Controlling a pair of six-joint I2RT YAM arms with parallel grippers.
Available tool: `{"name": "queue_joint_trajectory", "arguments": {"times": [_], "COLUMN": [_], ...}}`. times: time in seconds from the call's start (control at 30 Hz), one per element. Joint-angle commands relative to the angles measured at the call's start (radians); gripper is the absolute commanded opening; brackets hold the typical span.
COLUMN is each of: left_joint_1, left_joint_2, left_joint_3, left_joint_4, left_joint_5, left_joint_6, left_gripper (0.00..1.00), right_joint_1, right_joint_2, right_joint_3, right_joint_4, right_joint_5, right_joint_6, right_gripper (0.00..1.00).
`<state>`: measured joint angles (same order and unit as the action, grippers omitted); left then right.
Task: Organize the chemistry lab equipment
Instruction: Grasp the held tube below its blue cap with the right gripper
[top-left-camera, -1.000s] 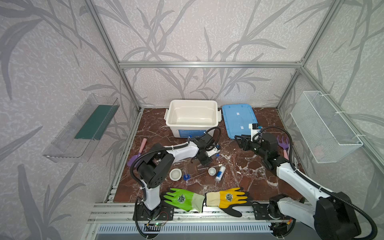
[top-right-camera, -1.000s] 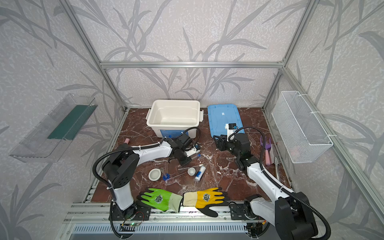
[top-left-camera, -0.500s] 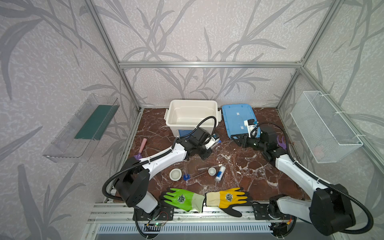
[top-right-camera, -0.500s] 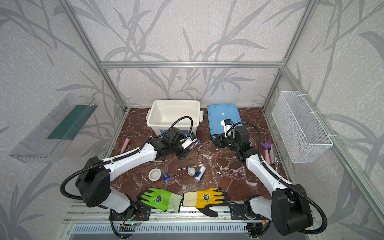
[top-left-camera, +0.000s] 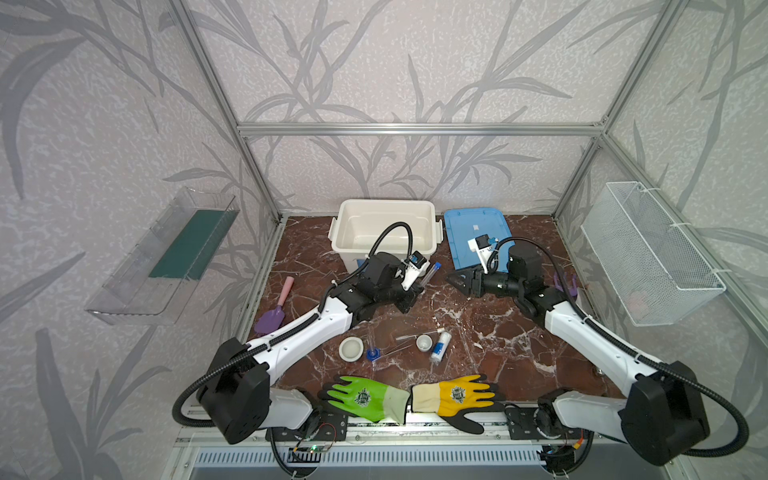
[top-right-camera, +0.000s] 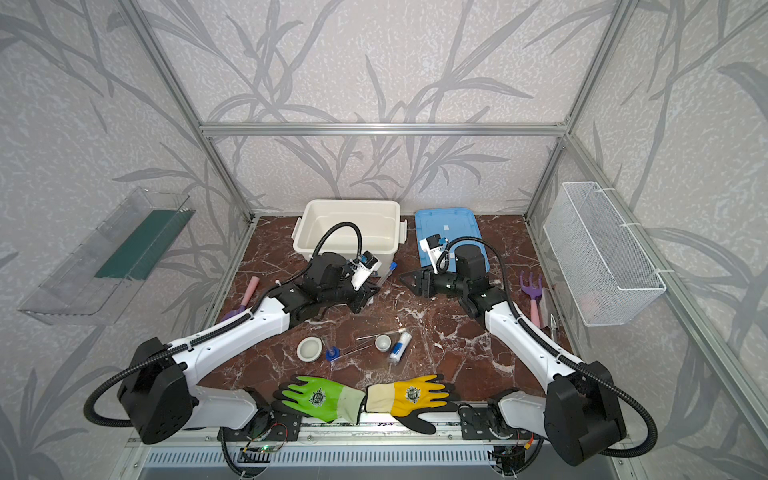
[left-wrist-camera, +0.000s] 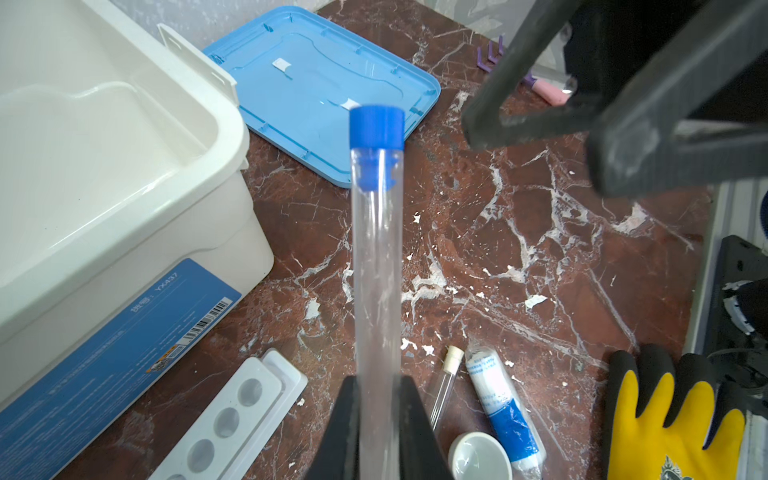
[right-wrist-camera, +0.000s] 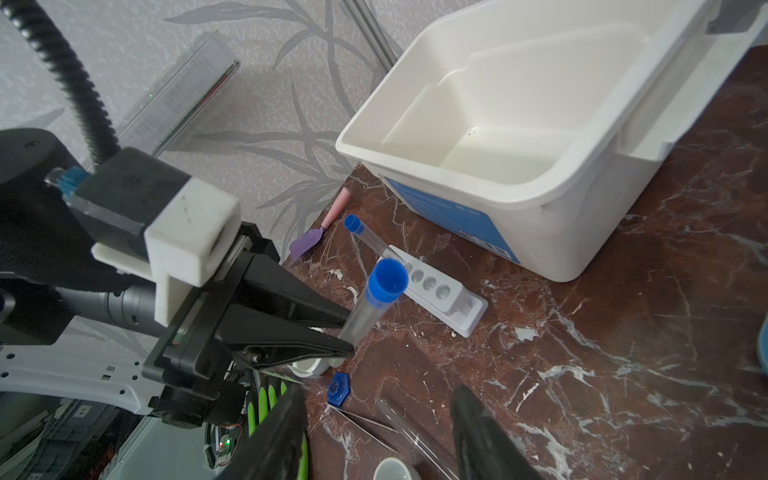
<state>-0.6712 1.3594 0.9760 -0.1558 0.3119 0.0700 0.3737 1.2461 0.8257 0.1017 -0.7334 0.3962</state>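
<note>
1. We are working over the marble desk. The white bin is sitting open at the far middle, and its blue lid is lying flat just right of it.
2. Our left gripper is hovering just near of the bin, with its fingers pinching the closed end of a clear test tube.
3. Our right gripper is facing left toward that tube. Its fingers are spread and gripping nothing, close to the tube but apart from it.
4. The white six-hole rack is lying on the desk just beside the bin's labelled wall, below the held tube. A second blue-capped tube is leaning at one end of it, and we cannot tell whether it is seated in a hole.
5. The held tube is hanging clear of the desk, its long axis rising from the left fingers toward the far right with the blue cap leading.
   - The capped end is therefore lying nearer the right arm, and the rack nearer the left.
   - We are judging that a handover is coming, which would call for the right fingers to close across the tube just under the cap.
6. Two white dishes and the blue-labelled bottle are lying near the middle, well apart from both grippers.
</note>
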Motion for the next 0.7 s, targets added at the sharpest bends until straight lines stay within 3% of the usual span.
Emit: {"name": "queue_joint_trajectory", "arguments": {"times": [0.0, 0.67], "left_joint_1": [0.004, -0.018], "left_joint_2": [-0.037, -0.088], "left_joint_3": [-0.011, -0.017], "left_joint_4": [0.035, 0.029], "left_joint_5": [0.041, 0.058], "left_joint_6": [-0.024, -0.026], "left_gripper": [0.13, 0.13], "right_joint_1": [0.008, 0.098], "right_joint_2": [0.001, 0.080], "right_joint_3": [0.021, 0.075], "right_joint_4": [0.068, 0.228], "right_joint_5": [0.026, 0.077], "right_joint_6": [0.036, 0.107], "right_gripper": [0.56, 0.49]}}
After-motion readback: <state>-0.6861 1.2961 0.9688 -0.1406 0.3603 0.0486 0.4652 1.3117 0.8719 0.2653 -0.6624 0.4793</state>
